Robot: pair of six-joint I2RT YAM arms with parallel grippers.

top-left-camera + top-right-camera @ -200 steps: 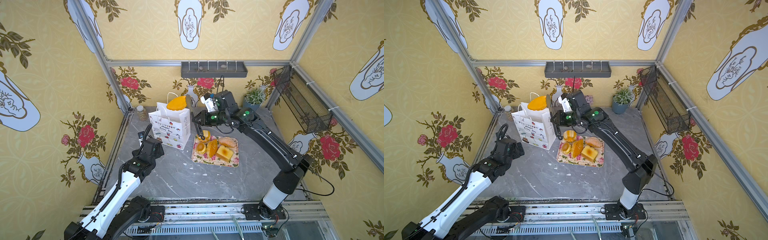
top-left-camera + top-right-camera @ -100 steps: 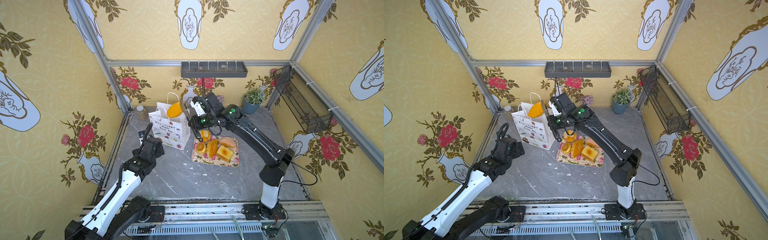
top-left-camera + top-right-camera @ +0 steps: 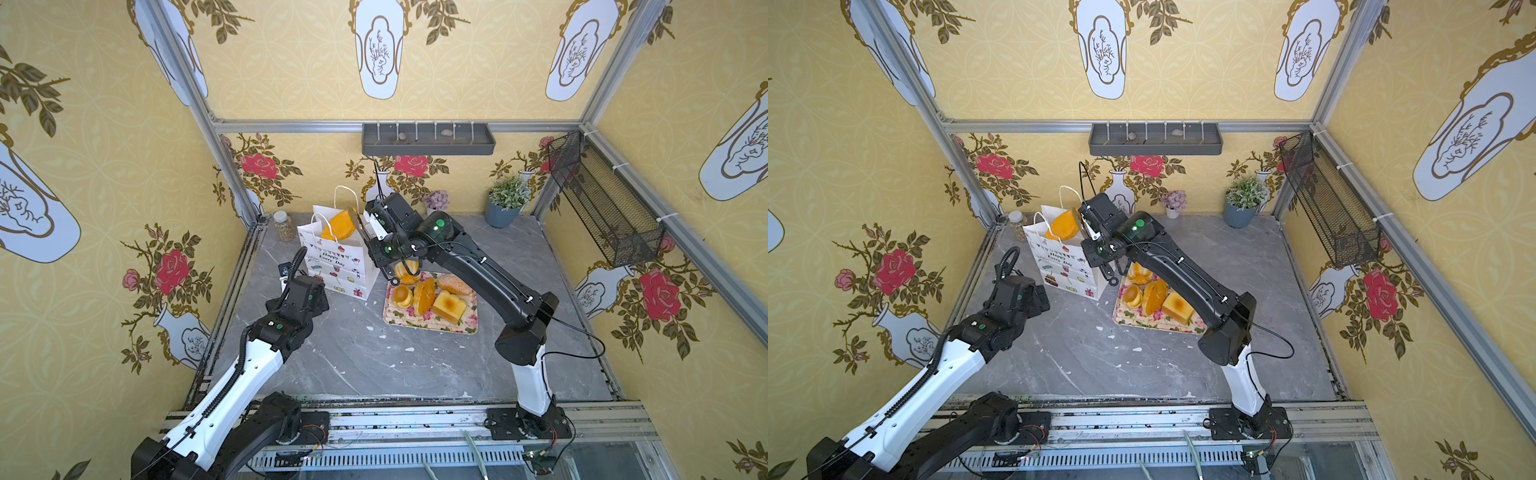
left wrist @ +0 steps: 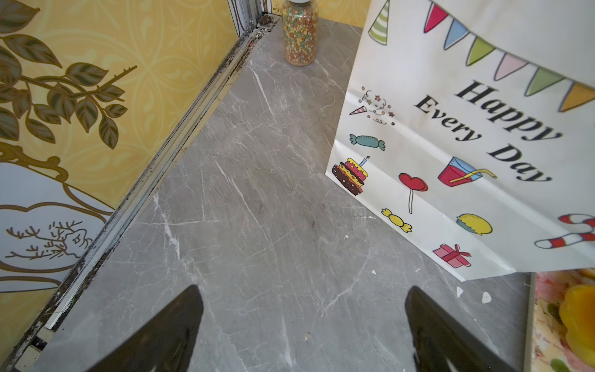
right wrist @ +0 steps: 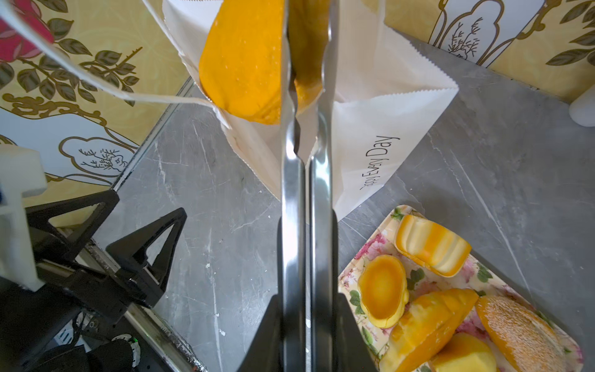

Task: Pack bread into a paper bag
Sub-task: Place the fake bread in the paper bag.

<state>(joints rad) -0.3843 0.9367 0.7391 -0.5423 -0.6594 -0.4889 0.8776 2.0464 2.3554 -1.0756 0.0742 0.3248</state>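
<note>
The right claw (image 5: 307, 309) squeezes the tongs (image 5: 291, 193), which pinch the long loaf (image 3: 340, 226). The loaf has dipped lower, partly into the paper bag (image 3: 336, 270). I think it can soon let go. The left claw (image 4: 302, 325) is open, empty.

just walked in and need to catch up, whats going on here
The right pincer is shut on metal tongs, and the tongs grip a long loaf. It is tilted, with its lower end inside the mouth of the white bag. The left pincer is open and empty, above the table beside the bag. Five other breads lie on the floral tray.
</note>
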